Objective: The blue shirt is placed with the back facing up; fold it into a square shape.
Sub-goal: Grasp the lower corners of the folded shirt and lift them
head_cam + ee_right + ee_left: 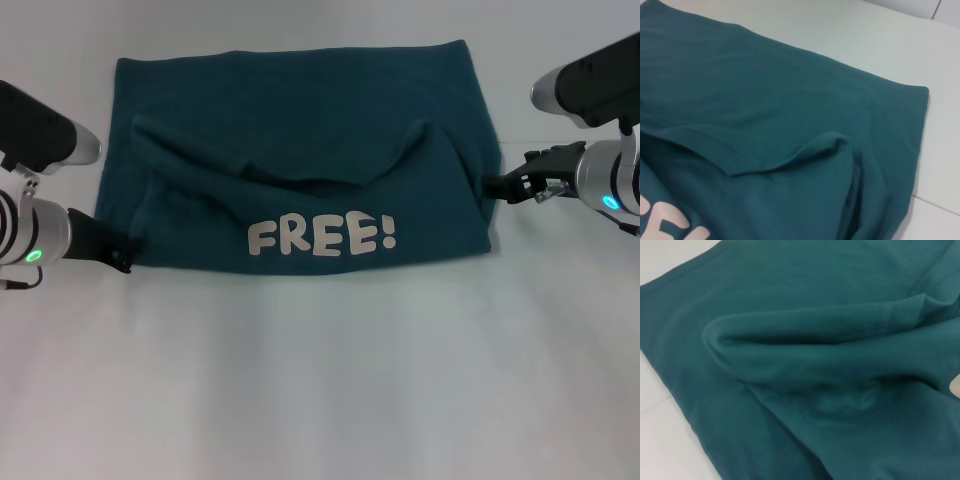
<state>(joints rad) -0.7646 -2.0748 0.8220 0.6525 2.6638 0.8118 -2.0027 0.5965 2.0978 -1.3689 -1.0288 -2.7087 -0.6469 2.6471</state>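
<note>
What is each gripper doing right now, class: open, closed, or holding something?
Left gripper: at the blue shirt's near left corner; cannot be told.
Right gripper: at the shirt's right edge; cannot be told.

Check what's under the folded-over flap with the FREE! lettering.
Under the flap lies the rest of the blue shirt, its plain back showing beyond it on the white table. Whatever is below the flap itself is covered.
</note>
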